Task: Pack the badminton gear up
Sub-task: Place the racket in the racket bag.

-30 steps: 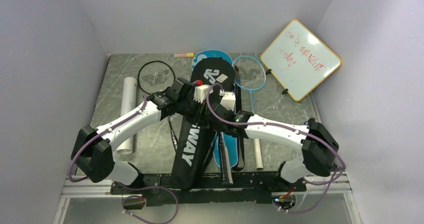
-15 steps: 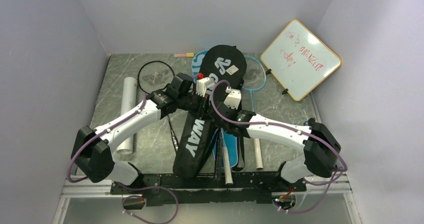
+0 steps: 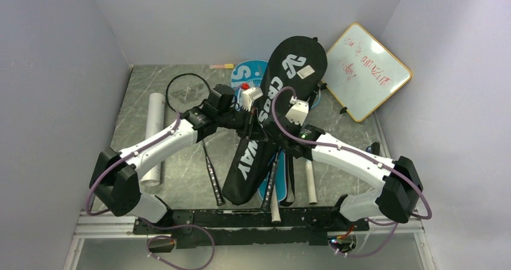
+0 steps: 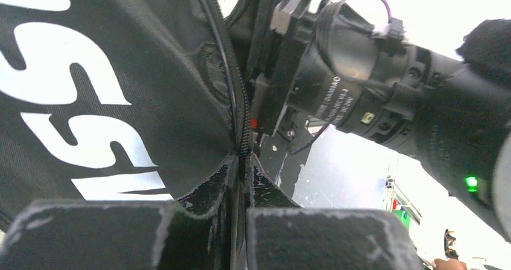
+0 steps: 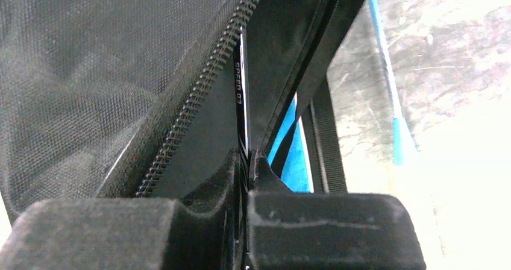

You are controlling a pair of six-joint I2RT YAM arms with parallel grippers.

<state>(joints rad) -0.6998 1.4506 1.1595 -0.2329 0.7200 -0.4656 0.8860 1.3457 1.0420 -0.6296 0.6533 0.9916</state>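
The black "CROSSWAY" cover point(image 3: 274, 101) is held up off the table, its head tilted toward the back right. My left gripper point(image 3: 249, 123) is shut on its zipper edge point(image 4: 241, 125). My right gripper point(image 3: 283, 138) is shut on the thin shaft of a black racket point(image 5: 241, 101) at the cover's open side. That racket's handle point(image 3: 274, 207) points to the front. A second black racket point(image 3: 188, 93) lies at the left. The blue "SPORT" cover point(image 3: 248, 73) lies underneath. The light-blue racket's head is hidden; its handle point(image 3: 310, 185) shows. The white tube point(image 3: 155, 138) lies at far left. No shuttlecocks show.
The wood-framed whiteboard point(image 3: 363, 71) leans in the back right corner, close behind the raised cover's head. A pink-yellow marker point(image 3: 221, 66) lies at the back wall. Side walls enclose the table point(image 3: 343, 131).
The black cover has swung up and to the back right, its head now near the whiteboard. Both grippers moved right and back with it, uncovering more of the blue cover.
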